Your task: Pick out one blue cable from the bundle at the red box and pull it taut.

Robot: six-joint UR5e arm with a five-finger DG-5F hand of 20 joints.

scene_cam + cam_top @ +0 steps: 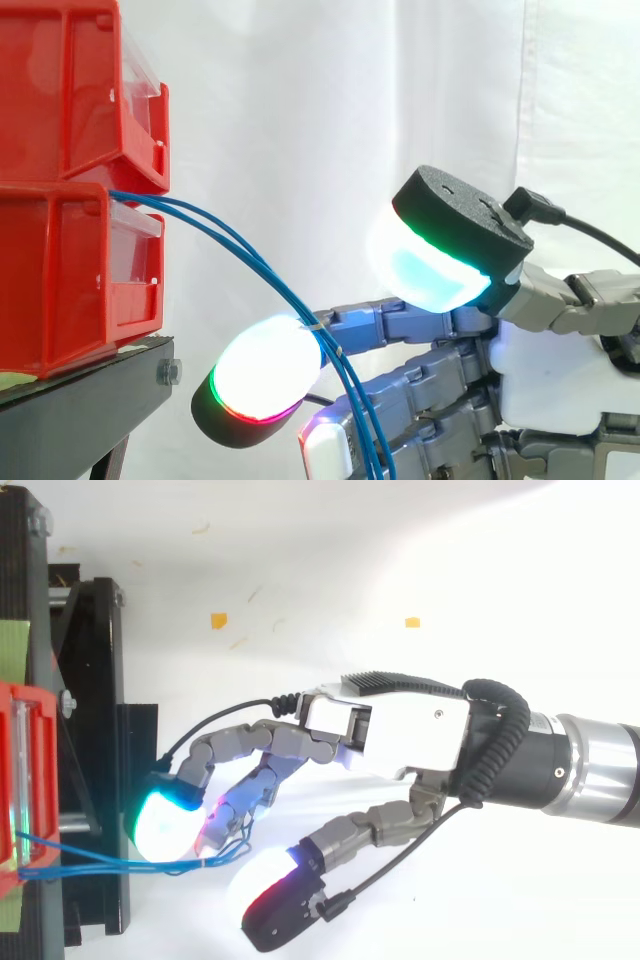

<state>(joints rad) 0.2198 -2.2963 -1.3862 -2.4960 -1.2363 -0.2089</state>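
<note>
Two thin blue cables [268,280], side by side. Emerge from the gap between the two stacked red boxes [70,270], droop in a slack curve down and to the right, then drop out at the bottom of the side view. From above, run level from the boxes toward the hand [400,730] and end in a small loop among its fingers [250,745].

Hand reaching in from the right. Open, fingers spread and only loosely bent, closed on nothing visible. A glowing white pad [262,372] with a red-green rim just below and behind the cables. A cyan pad [428,268] well above them. Between the two, the cables crossing one finger of the hand. Contact or mere overlap there: cannot tell.

Boxes resting on a black stand [90,400], with a white curtain [300,100] behind.

Judged progress: early. Hand at the bundle and bracketing it, but no single cable picked out yet — both strands together, both slack. Left to do, by this reading: separate one strand, close on it, then draw it away from the boxes far enough to take out the sag.
</note>
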